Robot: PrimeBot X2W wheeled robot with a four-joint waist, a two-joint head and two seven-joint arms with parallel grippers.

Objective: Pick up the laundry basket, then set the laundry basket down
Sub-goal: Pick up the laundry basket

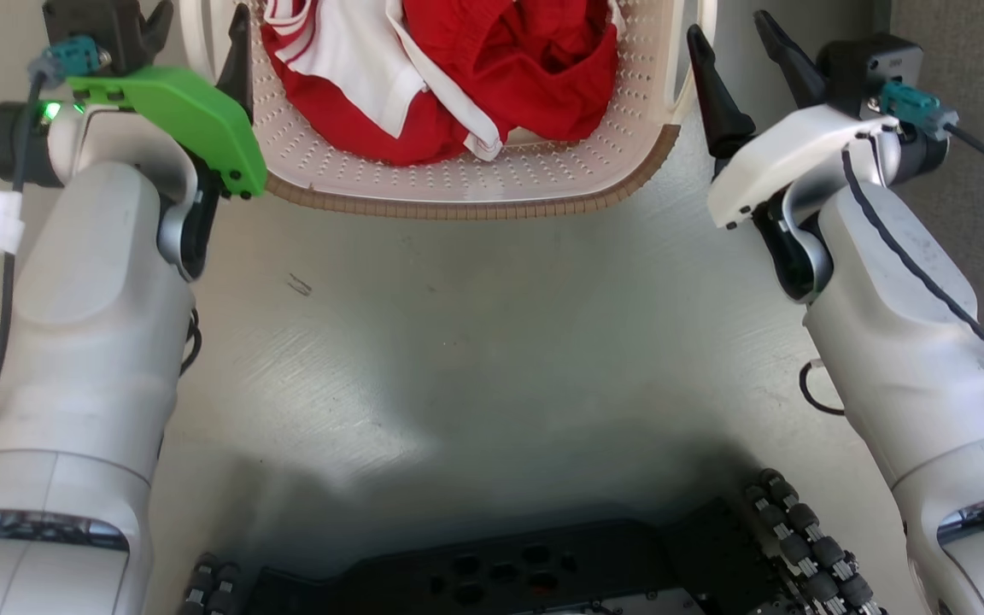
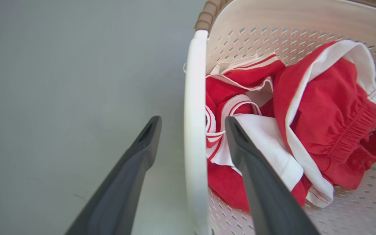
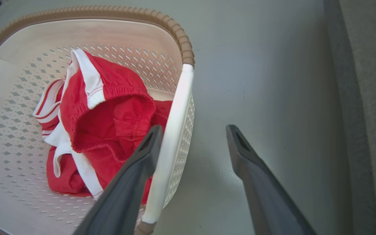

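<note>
A cream laundry basket (image 1: 458,184) with a brown rim sits on the grey floor (image 1: 475,342) before the robot, holding red and white clothes (image 1: 492,68). The left pincer (image 2: 192,119) and right pincer (image 3: 193,128) are both spread, each straddling a white side handle.

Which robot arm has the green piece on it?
The left gripper: a bright green cover sits behind its fingers. The right gripper has a white cover there instead.
</note>
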